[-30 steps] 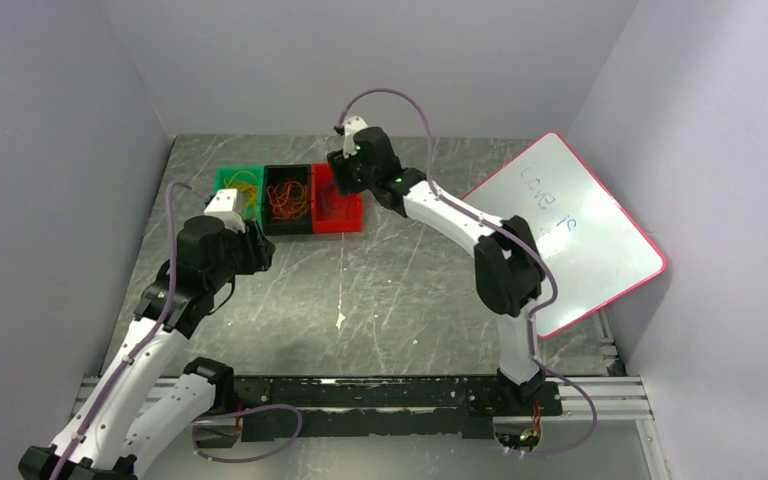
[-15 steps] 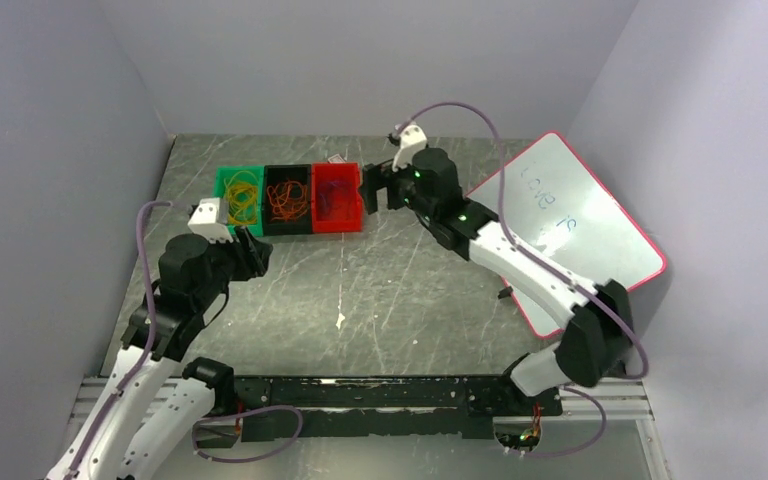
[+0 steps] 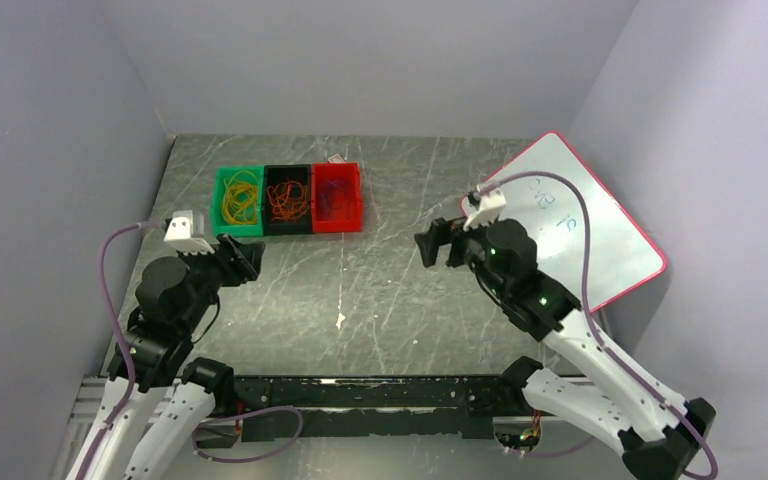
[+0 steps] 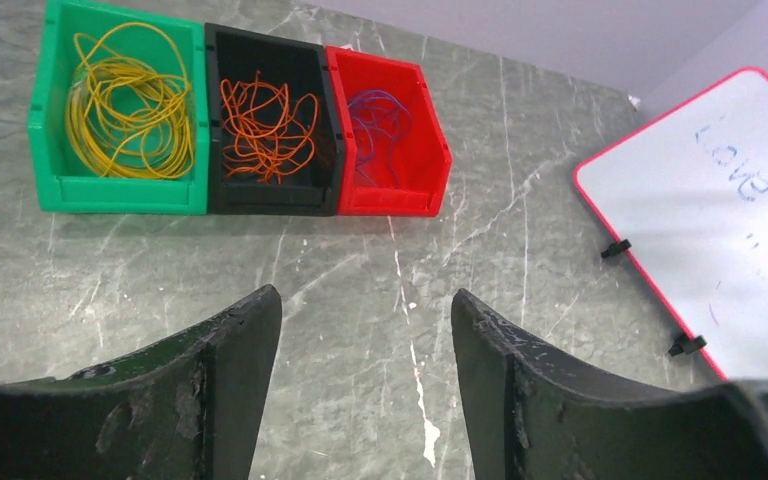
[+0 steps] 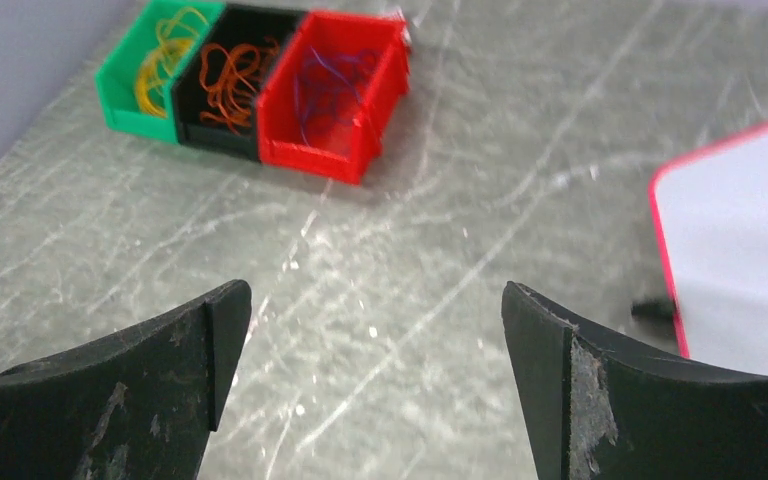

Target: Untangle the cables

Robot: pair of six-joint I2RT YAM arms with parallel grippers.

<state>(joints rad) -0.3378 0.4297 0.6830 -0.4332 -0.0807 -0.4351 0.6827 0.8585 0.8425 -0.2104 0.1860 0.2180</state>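
Left gripper jaws apart, empty. Cables sit in 3 bins: yellow cables in green bin, orange cables in black bin, possibly purple cables in red bin. Light, floppy, snag-prone; pinch 1 strand. Right gripper gaping, empty.

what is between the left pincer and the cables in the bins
Nothing visible. Only bare table lies between the open left pincer and the three bins. The cables lie inside them, so the near walls probably call for a reach from above.
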